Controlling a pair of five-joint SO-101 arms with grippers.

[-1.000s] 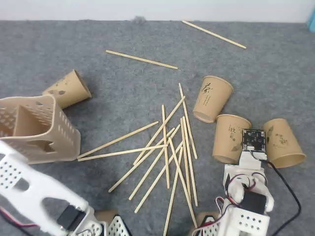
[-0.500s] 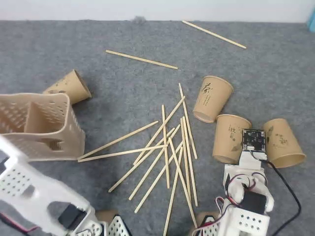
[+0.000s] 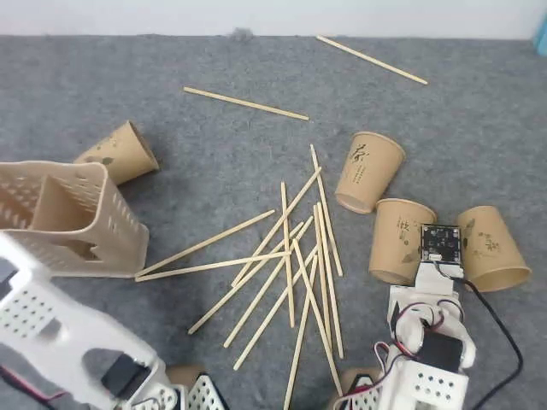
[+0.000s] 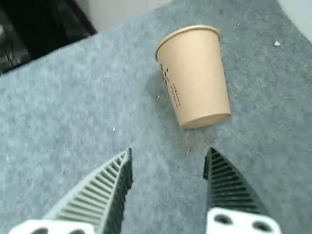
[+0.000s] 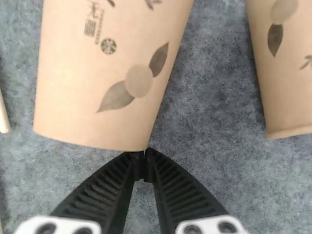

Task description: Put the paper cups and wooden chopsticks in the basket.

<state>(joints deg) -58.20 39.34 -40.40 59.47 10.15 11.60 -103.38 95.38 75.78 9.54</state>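
Paper cup (image 4: pixel 195 78) is seen lying just ahead of the left gripper (image 4: pixel 169 152), jaws spread; its sidewall should be straddled squarely before closure. Right gripper (image 5: pixel 145 153): pressed together, empty.

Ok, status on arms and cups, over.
Left gripper: jaws open, empty, lone cup ahead. Right gripper: jaws shut, tip by second cup. Basket holds no cup. Chopsticks scattered.

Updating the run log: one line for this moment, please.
left gripper open, facing lone cup | right gripper shut beside second cup | chopsticks loose on mat
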